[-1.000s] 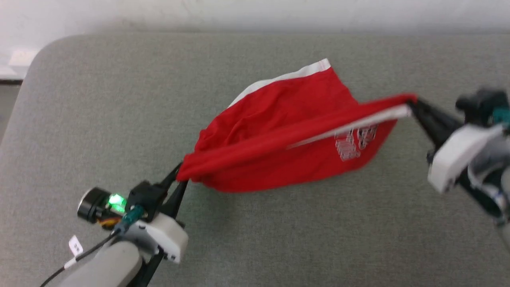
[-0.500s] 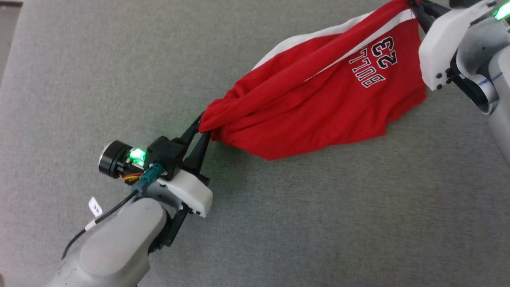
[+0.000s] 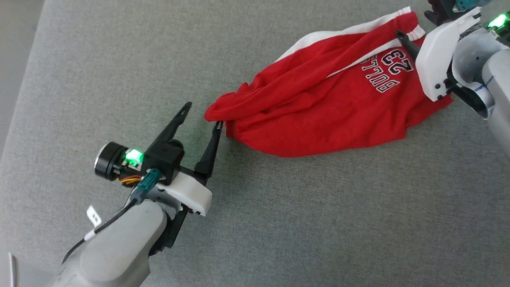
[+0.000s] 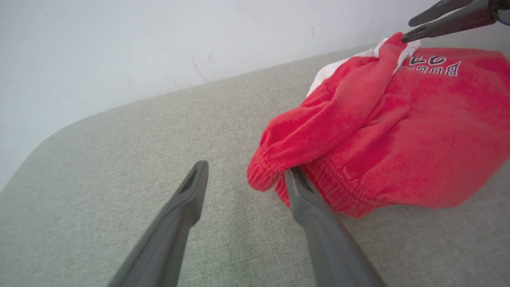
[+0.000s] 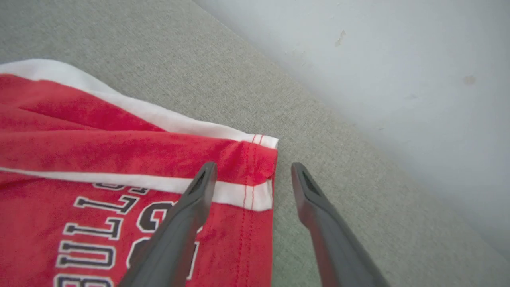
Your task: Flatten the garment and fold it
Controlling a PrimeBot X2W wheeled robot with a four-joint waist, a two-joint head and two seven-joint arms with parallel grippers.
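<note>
The garment [image 3: 318, 107], red shorts with white stripes and dark "BULLS 23" lettering, lies bunched and creased on the grey table [image 3: 279, 223]. My left gripper [image 3: 203, 115] stands open at its gathered left end. In the left wrist view, the garment [image 4: 378, 131] has its elastic edge against the right one of my fingers [image 4: 303, 195], and the left gripper [image 4: 246, 173] holds nothing. My right gripper [image 3: 416, 28] is open at the far right corner. In the right wrist view the right gripper [image 5: 254, 169] straddles the striped hem corner of the garment [image 5: 119, 159].
A pale wall [image 5: 398, 59] runs close behind the table's far edge. The table's rounded corner [image 4: 48, 143] shows in the left wrist view. Bare grey cloth spreads in front of the garment toward me, and the floor strip [image 3: 16, 48] lies past the left edge.
Both grippers have opened and let go of the garment, which was stretched between them and now lies slack on the table. The head camera has also shifted.
</note>
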